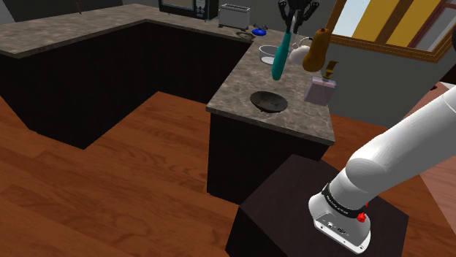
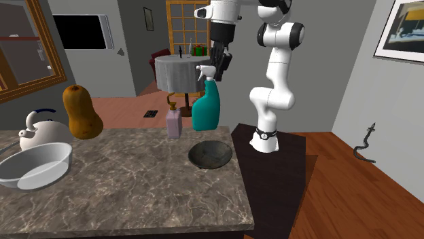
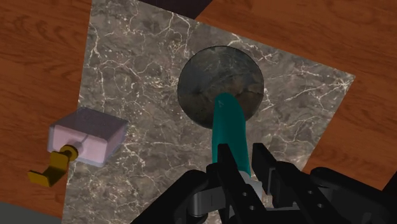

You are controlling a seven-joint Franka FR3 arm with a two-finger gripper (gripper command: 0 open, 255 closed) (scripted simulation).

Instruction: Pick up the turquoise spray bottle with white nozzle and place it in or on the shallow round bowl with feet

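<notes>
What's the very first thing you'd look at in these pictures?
The turquoise spray bottle dangling in mid-air, pinched near its white nozzle by the white arm's black jaws. It hangs above a dark round bowl on the marbled counter. Farther along the counter stands a big orange-brown squash beside a white kettle.

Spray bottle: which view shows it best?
The second exterior view: the spray bottle hangs side-on from the tool, turquoise body and white nozzle in full outline. The shoulder view shows it narrow, edge-on; the wrist view foreshortens it, over the dark bowl.
</notes>
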